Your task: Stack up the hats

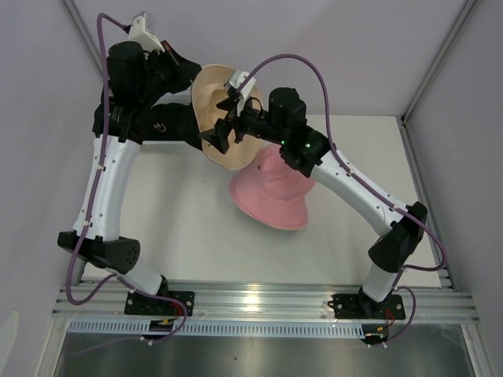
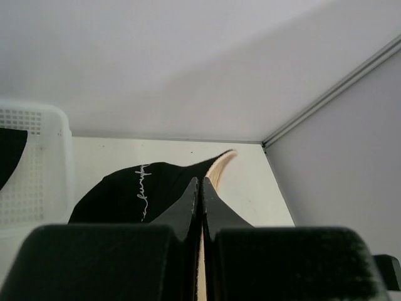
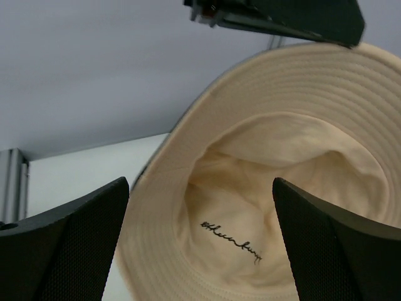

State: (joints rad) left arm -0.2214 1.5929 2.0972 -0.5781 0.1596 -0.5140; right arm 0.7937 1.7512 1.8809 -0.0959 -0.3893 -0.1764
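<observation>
Left gripper: jaws clenched on the brim of the cream-lined black bucket hat, with a sliver of cream fabric showing between them. The hat is held up over the far middle of the table, its opening turned to the right gripper.

Right gripper: jaws spread wide, grasping nothing. Whether they touch the hat cannot be told.

Black fabric, white script: the outside of the held hat.

Pink bucket hat: crown up, mid-table, just beside the cream-lined hat's lower brim.
</observation>
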